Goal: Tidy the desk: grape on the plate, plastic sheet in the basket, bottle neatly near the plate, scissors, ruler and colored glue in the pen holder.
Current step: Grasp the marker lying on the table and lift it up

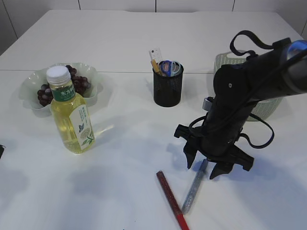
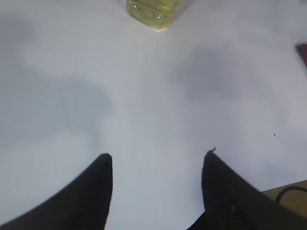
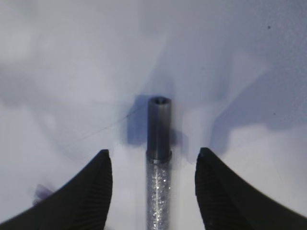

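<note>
A silver glitter glue tube (image 1: 194, 188) lies on the white table, and a red glue tube (image 1: 171, 198) lies just left of it. My right gripper (image 1: 205, 168) is open and hangs low over the silver tube's upper end; in the right wrist view the silver tube (image 3: 158, 167) lies between the open jaws (image 3: 152, 165), untouched. The yellow-liquid bottle (image 1: 70, 113) stands upright beside the pale green plate (image 1: 29, 81), which holds grapes (image 1: 76, 84). The black mesh pen holder (image 1: 168, 87) holds several items. My left gripper (image 2: 156, 160) is open and empty over bare table, the bottle base (image 2: 152, 10) ahead of it.
A pale green woven basket (image 1: 225, 61) stands at the back right, partly hidden behind my right arm. The red tube's end shows at the right edge of the left wrist view (image 2: 302, 51). A table seam runs across behind the plate and holder.
</note>
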